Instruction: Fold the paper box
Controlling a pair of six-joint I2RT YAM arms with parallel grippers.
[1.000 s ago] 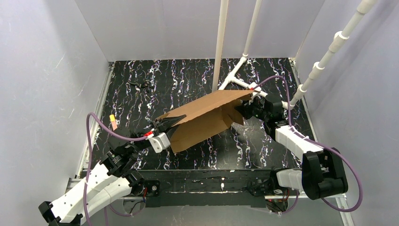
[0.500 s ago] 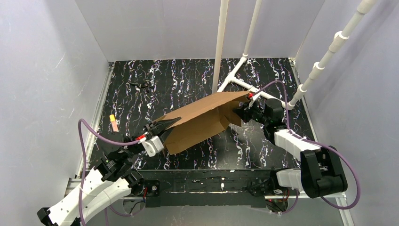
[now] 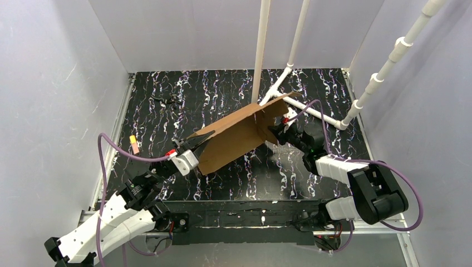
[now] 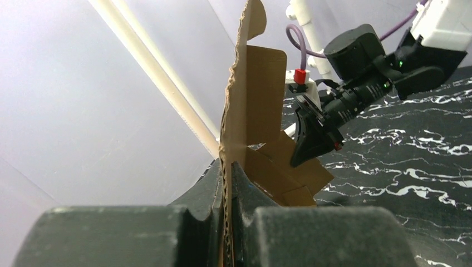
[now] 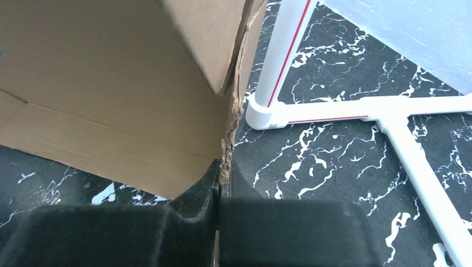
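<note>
The paper box [image 3: 236,136] is a plain brown cardboard sheet with flaps, held tilted on edge above the black marbled table, between the two arms. My left gripper [image 3: 192,146] is shut on its near left edge; in the left wrist view the corrugated edge [image 4: 234,111] runs up from between the shut jaws. My right gripper [image 3: 274,135] is shut on its right edge; in the right wrist view the torn edge [image 5: 231,119] of the sheet sits pinched between the jaws, with a folded flap [image 5: 206,33] above.
White PVC pipes [image 3: 303,105] lie on the table just behind the box, with upright poles [image 3: 260,50] rising from them. They also show in the right wrist view [image 5: 345,108]. A small yellow and pink item [image 3: 133,143] lies at the left. Grey walls enclose the table.
The box has swung more upright and its right end has shifted toward the poles. The right gripper has moved left; the left gripper has stayed near the same spot.
</note>
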